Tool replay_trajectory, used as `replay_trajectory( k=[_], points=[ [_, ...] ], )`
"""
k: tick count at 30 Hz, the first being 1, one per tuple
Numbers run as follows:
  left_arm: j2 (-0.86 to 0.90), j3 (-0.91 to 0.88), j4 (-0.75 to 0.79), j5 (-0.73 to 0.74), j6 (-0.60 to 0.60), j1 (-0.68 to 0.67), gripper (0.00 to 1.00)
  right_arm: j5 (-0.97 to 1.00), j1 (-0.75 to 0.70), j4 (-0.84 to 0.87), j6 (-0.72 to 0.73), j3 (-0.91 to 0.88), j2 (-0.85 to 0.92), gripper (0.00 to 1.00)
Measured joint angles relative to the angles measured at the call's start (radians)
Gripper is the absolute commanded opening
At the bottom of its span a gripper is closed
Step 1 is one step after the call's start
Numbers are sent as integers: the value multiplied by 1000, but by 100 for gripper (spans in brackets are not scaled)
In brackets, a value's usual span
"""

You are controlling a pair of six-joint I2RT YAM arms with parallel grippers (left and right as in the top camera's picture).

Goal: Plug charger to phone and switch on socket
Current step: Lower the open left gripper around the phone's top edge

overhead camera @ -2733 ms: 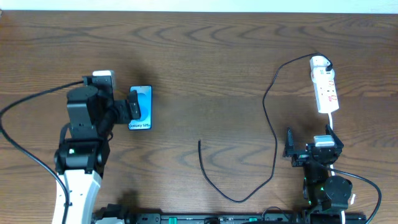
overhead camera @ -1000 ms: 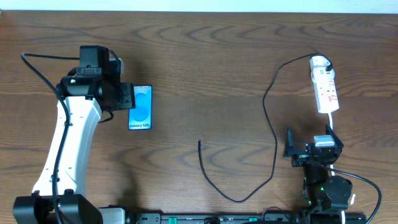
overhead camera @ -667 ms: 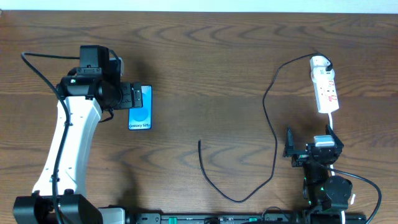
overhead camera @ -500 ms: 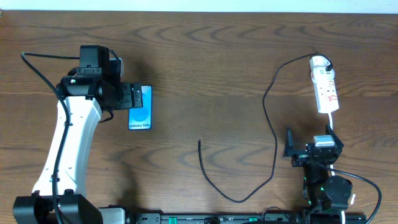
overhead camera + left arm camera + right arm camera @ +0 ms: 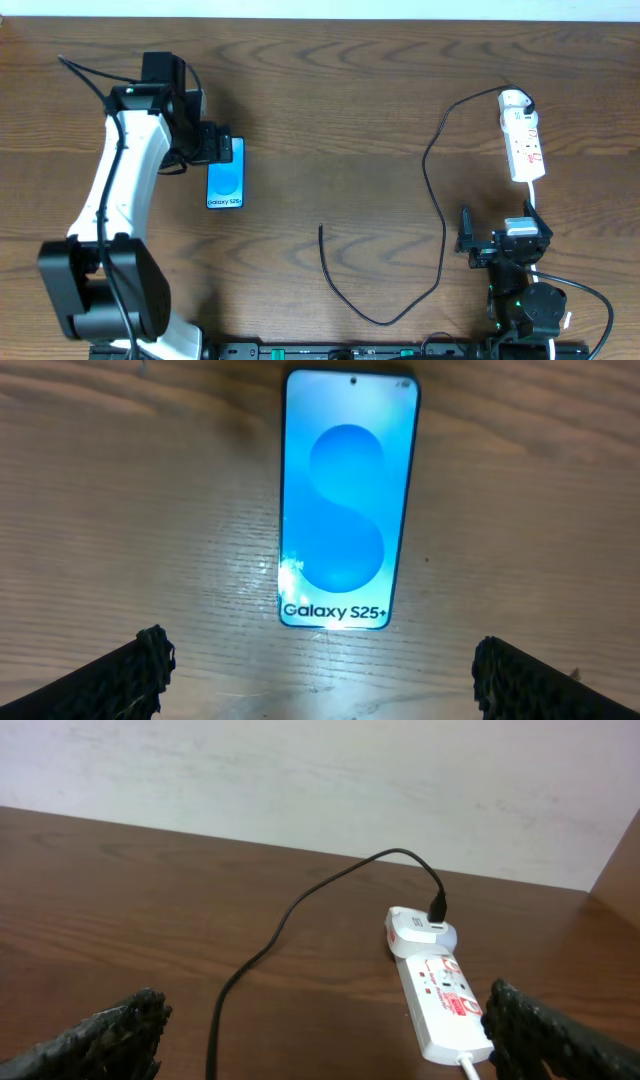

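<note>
The phone [image 5: 227, 178] lies flat at the table's left, its blue screen up [image 5: 348, 500]. My left gripper [image 5: 213, 144] hovers open at the phone's far left corner. In the left wrist view its gripper [image 5: 335, 678] holds nothing, and the phone lies just beyond the fingertips [image 5: 140, 670]. The charger [image 5: 440, 215] is a thin black cable. It runs from its plug in the socket [image 5: 523, 140] down to a loose tip [image 5: 321, 229] mid-table. My right gripper [image 5: 497, 235] stands open at the near right, just in front of the socket [image 5: 440, 995], apart from the cable [image 5: 300, 910].
The socket's white cord [image 5: 533, 195] runs toward the right arm's base. The charger loops across the near middle of the table [image 5: 300, 90]. The left arm reaches from the near left edge up to the phone. A pale wall stands behind the far edge.
The left gripper has stayed open and come down near the phone's left edge. Its arm has swung so the gripper sits nearer the phone's far end. Phone, charger and right arm have not moved.
</note>
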Motion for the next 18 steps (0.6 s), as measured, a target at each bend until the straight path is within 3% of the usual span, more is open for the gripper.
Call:
replay_trajectory(
  k=[18],
  points=[
    [50, 0, 58, -39, -7, -86, 98, 0, 0, 0, 0, 0, 0, 99]
  ],
)
